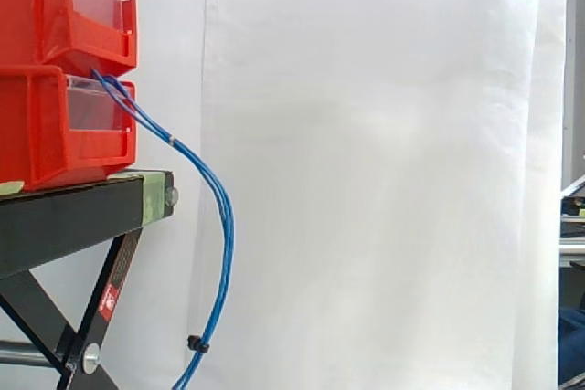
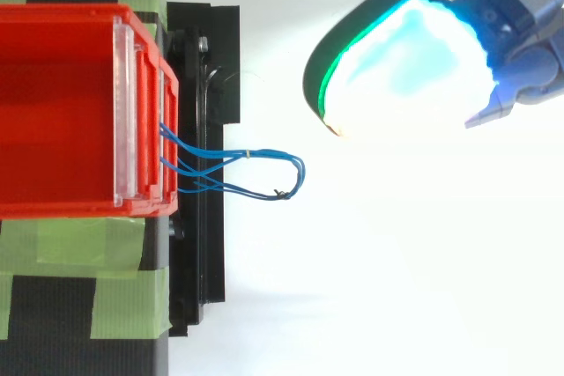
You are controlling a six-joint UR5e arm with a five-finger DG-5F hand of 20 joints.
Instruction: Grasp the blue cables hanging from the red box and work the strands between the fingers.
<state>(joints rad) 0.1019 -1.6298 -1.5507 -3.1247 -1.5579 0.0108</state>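
So up top in the overhead shot there's the robot hand [image 2: 401,63], closest to the camera, with a big pad glowing white-cyan with a green rim. It's hanging well apart from everything else, touching nothing, and honestly I can't tell if it's released or clenched. Below it, the thin blue cables [image 1: 228,226] loop out from the front of the lower red plastic bin [image 1: 37,125]. In the side shot they droop past the edge of the black metal stand with green tape [image 1: 64,212] and run off the bottom, with a small black clip [image 1: 197,344] low down. A second red plastic bin [image 1: 37,6] sits stacked on top, white curtain [image 1: 366,180] behind it all.
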